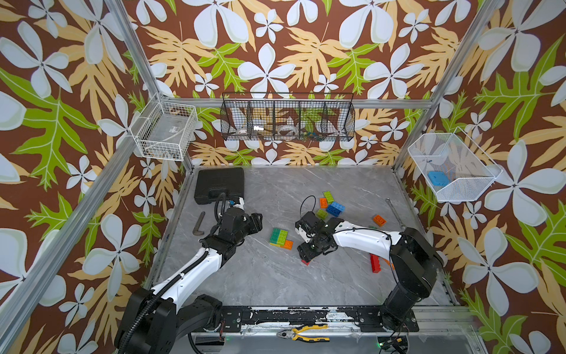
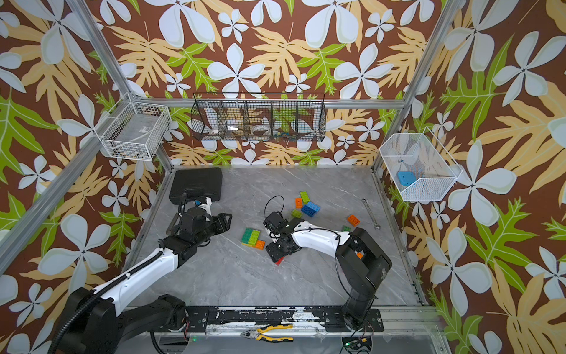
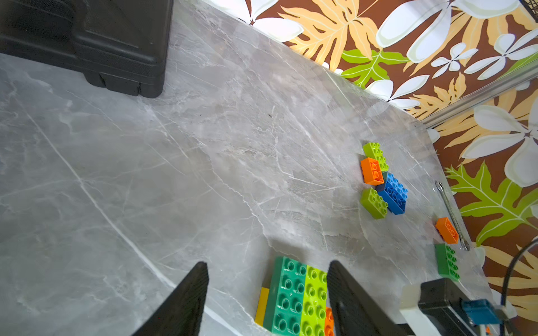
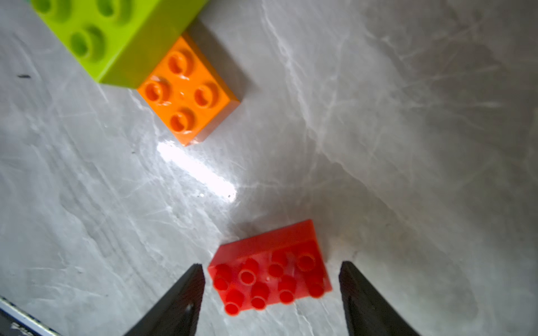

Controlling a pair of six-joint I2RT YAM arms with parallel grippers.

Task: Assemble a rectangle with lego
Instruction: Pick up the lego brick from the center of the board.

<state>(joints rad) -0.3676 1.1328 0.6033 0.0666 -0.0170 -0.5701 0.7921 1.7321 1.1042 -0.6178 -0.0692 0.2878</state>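
Observation:
A joined lego slab (image 1: 281, 237) of dark green, lime and orange bricks on a yellow one lies mid-table. My left gripper (image 1: 258, 220) hovers to its left, open; in the left wrist view the slab (image 3: 294, 291) shows between the spread fingers (image 3: 189, 293), untouched. My right gripper (image 4: 270, 291) points down at a red brick (image 4: 269, 276) lying studs-up on the table, with a gap on each side of it. In both top views this red brick (image 1: 305, 262) (image 2: 279, 261) peeks out under the right gripper (image 1: 306, 256). Loose lime, orange and blue bricks (image 1: 330, 205) lie farther back.
A black case (image 1: 220, 185) sits at the back left, with a metal bar (image 1: 199, 223) near it. A wrench (image 1: 395, 213), an orange brick (image 1: 379, 220) and a red brick (image 1: 375, 263) lie on the right. Pliers (image 1: 303, 334) rest on the front rail.

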